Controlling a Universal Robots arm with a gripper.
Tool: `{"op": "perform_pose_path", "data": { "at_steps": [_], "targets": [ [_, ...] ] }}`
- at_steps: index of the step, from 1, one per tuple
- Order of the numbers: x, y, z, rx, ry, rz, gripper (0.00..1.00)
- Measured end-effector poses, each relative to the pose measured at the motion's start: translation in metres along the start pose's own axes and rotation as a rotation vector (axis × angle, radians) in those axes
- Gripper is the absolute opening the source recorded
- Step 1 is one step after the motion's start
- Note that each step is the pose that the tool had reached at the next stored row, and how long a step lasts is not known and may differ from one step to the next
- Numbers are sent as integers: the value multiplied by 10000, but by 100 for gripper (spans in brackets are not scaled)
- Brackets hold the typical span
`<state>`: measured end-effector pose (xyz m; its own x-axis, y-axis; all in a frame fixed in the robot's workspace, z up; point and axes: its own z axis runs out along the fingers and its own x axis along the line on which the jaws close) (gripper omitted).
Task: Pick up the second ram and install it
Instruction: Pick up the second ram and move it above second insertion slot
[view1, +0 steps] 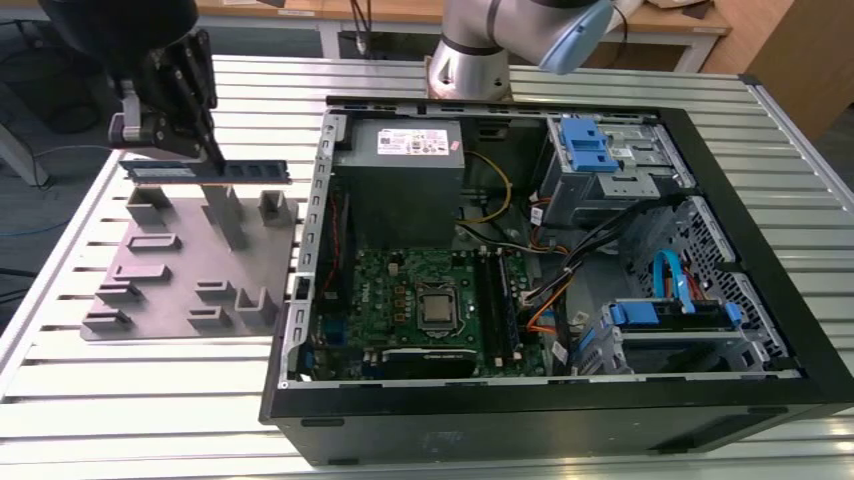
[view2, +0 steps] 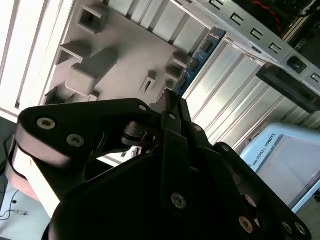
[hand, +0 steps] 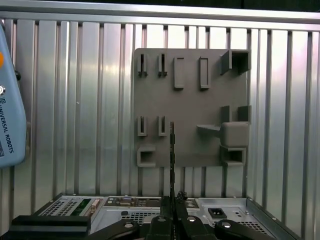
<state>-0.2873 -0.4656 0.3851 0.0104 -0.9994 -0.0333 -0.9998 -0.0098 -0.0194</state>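
A ribbed aluminium table (view1: 160, 400) carries everything; an open computer case (view1: 747, 260) lies on its side across the middle and the exterior view's right of it, the green motherboard (view1: 400, 285) facing up inside; a grey plastic block (view1: 174, 260) with slots and posts sits near the table edge on the exterior view's left, just beside the case wall.

The second ram (view1: 254, 171) is over the far edge of that block, level and lengthwise along the edge, its blue-green face with dark chips turned to the exterior view; its lower edge hangs clear of the block's posts. The gripper (view1: 210, 160) comes down on it from above and has it by the upper edge, near the middle of its length; the jaws are drawn almost together, pinching the thin board between them.

In the first wrist view the board (hand: 172, 150) shows edge-on as a thin dark line running out from the gripper (hand: 173, 200) across the block (hand: 200, 110); in the second wrist view a blue strip of it (view2: 201, 52) juts past the closed black fingers (view2: 172, 107).

The arm's base (view1: 467, 65) stands at the table's far edge behind the case; the wrist is over the block, with the gripper pointing down and leaning slightly.
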Motion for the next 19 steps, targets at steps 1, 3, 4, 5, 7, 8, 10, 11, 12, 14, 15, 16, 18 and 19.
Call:
{"op": "perform_pose_path", "data": {
  "at_steps": [1,3,4,5,7,8,10,11,12,14,15,16,18,19],
  "targets": [
    [0,-27,0,-2,0,0,14],
    [0,-83,2,-4,0,-1,14],
    [1,-108,2,-5,0,0,14],
    [1,-132,2,-6,1,0,14],
    [1,-180,4,-7,0,-1,14],
    [1,-205,4,-8,0,0,14],
    [1,-255,5,-10,0,0,14],
    [1,-282,6,-10,0,0,14],
    [1,-306,7,-11,0,0,14],
    [2,-355,8,-13,0,0,14],
    [2,-379,8,-14,0,0,14],
    [2,-405,9,-14,0,0,14],
    [2,-455,10,-16,0,0,14],
    [2,-479,10,-17,0,1,14]
  ]
}}
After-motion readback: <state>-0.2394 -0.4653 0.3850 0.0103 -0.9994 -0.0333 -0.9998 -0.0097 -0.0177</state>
